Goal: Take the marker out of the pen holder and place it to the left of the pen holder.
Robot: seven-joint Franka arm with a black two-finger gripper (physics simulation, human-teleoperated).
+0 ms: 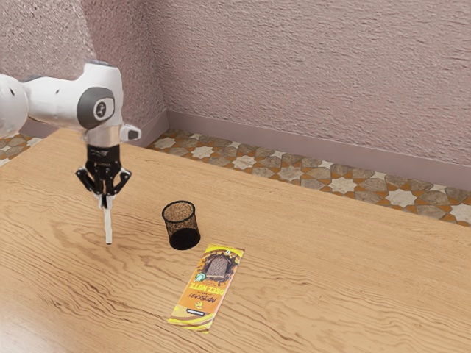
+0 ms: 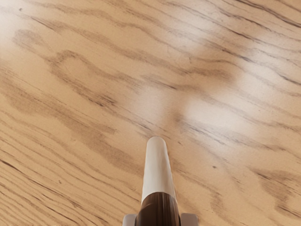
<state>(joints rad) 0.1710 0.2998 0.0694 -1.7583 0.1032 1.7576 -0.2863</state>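
As the claw [image 1: 107, 200] grips the upright marker [image 1: 108, 225] outside the mesh pen holder [image 1: 181, 223], on the exterior view's left, removal looks done; laying it on the surface [image 1: 309, 265] and letting go remain.

So yeah, I've got one marker [image 1: 108, 225] in my gripper [image 1: 106, 200], one pen holder [image 1: 184, 237] off beside it, one flat yellow bar wrapper [image 1: 209, 289] farther from it, and one wooden table [image 1: 331, 272] below it, lol.
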